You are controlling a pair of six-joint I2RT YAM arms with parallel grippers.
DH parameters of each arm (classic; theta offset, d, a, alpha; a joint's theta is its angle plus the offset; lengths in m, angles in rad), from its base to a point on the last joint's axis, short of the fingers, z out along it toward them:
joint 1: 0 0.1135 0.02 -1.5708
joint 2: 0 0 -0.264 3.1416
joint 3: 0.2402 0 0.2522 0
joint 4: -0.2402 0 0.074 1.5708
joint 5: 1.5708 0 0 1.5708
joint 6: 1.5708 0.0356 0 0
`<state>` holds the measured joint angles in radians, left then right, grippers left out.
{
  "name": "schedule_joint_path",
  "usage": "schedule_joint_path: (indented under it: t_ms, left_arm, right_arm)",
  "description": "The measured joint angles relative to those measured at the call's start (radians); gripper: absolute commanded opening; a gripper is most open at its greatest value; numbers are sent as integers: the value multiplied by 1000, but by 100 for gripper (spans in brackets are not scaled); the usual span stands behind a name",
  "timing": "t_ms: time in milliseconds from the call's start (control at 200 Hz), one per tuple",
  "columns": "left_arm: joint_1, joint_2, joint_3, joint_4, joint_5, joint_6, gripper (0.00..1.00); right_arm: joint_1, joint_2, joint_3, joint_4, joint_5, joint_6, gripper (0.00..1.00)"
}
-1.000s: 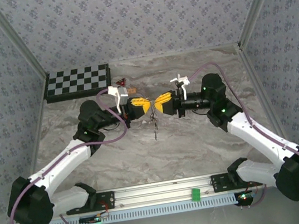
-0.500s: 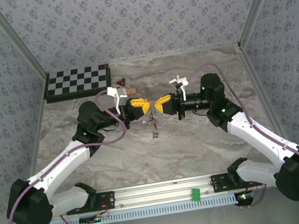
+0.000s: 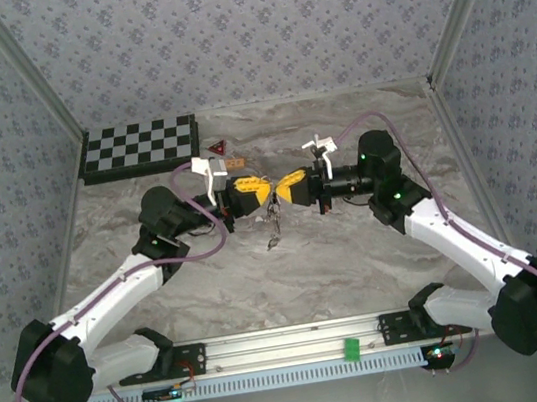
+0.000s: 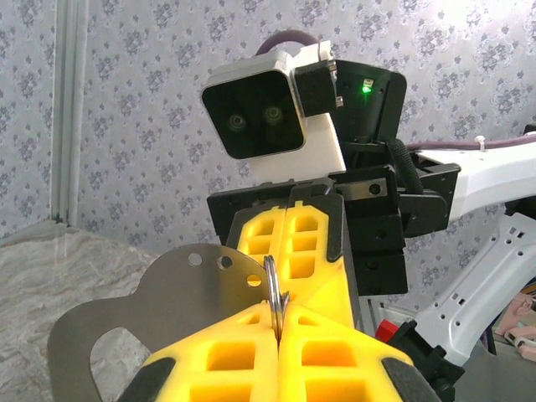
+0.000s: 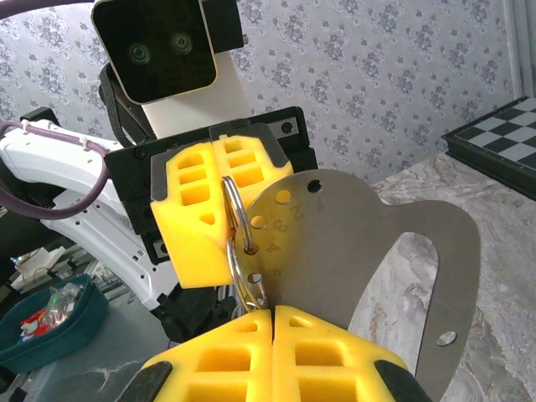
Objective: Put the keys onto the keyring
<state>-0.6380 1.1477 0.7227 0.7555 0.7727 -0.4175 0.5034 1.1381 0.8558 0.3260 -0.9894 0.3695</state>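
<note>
Over table [image 3: 338,261] centre, left arm [image 3: 111,295], right arm [image 3: 455,234] level, jaws pinching keyring [image 4: 272,283]

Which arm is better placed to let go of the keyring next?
Right, marginally. Both pinch the keyring; the left gripper holds it deeper, while the right gripper only nips its edge at the tips.

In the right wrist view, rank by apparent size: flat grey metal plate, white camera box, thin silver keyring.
Largest to smallest:
1. flat grey metal plate
2. white camera box
3. thin silver keyring
</note>
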Motion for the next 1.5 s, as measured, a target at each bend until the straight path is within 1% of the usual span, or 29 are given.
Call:
schedule_joint_path:
  t_ms: [295, 420, 480, 545, 595, 675, 750, 885, 1084, 1259, 1499]
  left_arm:
    - [-6, 33, 0, 60, -8, -23, 0]
    - [-6, 35, 0, 69, -7, -25, 0]
    - [-7, 38, 0, 76, -8, -28, 0]
    - [-9, 39, 0, 76, -10, -29, 0]
    - [-11, 39, 0, 76, -12, -29, 0]
    - [-22, 39, 0, 72, -12, -26, 0]
    - [-33, 39, 0, 65, -11, -25, 0]
    - [-39, 39, 0, 63, -6, -25, 0]
    - [-39, 39, 0, 63, -7, -25, 0]
    - [-39, 39, 0, 56, -7, -25, 0]
    - [-39, 39, 0, 56, -7, -25, 0]
  right_arm:
    - [-3, 19, 0, 23, -4, 20, 0]
    - [-3, 19, 0, 27, -4, 24, 3]
    - [-3, 19, 0, 30, -3, 25, 7]
    - [-4, 18, -1, 29, -2, 26, 8]
    - [-8, 11, -7, 29, 5, 25, 14]
    - [-17, -18, -31, 28, 25, 18, 16]
    - [-26, -61, -63, 29, 50, 18, 23]
    - [-48, -127, -112, 50, 123, 16, 26]
    - [-49, -144, -136, 112, 183, 24, 26]
    - [-33, -144, -137, 164, 189, 34, 27]
    - [10, -139, -133, 168, 178, 26, 26]
